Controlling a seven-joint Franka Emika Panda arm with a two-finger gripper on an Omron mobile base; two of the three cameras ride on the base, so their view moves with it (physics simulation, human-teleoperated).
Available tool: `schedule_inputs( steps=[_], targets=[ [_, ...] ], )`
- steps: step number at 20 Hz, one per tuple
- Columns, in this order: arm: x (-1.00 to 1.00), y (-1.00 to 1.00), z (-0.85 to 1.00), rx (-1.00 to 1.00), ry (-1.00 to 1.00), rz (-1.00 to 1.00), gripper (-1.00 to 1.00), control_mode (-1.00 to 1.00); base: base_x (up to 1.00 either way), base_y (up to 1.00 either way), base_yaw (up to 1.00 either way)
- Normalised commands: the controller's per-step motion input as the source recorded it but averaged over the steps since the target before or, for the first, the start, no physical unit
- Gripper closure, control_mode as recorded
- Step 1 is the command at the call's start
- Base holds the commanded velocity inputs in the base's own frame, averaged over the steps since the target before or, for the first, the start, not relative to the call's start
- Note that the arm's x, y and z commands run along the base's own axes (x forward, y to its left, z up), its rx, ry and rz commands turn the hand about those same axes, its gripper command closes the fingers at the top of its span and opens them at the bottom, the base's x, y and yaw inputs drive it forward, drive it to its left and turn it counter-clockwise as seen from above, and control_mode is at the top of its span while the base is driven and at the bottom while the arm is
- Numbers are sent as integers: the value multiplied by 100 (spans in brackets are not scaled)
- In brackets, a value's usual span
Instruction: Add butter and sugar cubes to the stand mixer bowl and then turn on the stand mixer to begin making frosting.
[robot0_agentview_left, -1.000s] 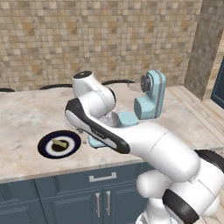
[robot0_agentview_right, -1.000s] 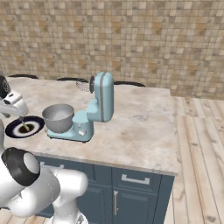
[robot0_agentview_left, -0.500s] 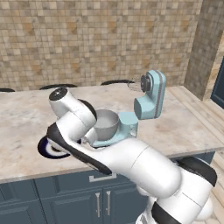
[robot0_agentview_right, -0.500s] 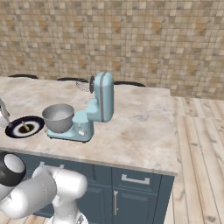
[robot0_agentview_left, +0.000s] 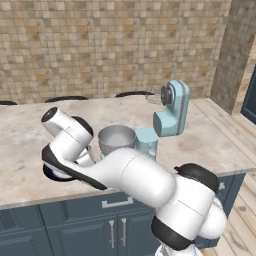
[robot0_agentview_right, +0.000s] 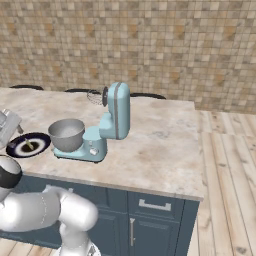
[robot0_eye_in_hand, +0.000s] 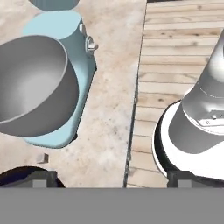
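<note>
Swinging left, the arm has dropped low over the plate (robot0_agentview_right: 27, 145). Its claw (robot0_eye_in_hand: 111, 178) stays wide apart, ready to pick up butter (robot0_agentview_right: 29, 145) for the bowl (robot0_agentview_right: 66, 134).

A wall (robot0_agentview_right: 150, 45) of small tan and brown tiles runs behind a beige marbled counter (robot0_agentview_right: 160, 145). Below the counter's front edge sit dark blue cabinets (robot0_agentview_right: 155, 220) with silver bar handles. To the right lies a pale wooden plank floor (robot0_agentview_right: 230, 175).
</note>
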Motion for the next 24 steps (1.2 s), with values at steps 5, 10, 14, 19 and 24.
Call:
schedule_inputs(
  steps=[5, 10, 14, 19, 24],
  targets=[
    [35, 0, -12, 0, 0, -45, -100, -100, 0, 0, 0],
    [22, 0, -25, 0, 0, -28, -100, -100, 0, 0, 0],
    [1, 0, -37, 0, -2, -6, -100, -100, 0, 0, 0],
    [2, 0, -23, 0, -6, 0, -100, -100, 0, 0, 0],
    [9, 0, -16, 0, -5, 0, -100, -100, 0, 0, 0]
  ],
)
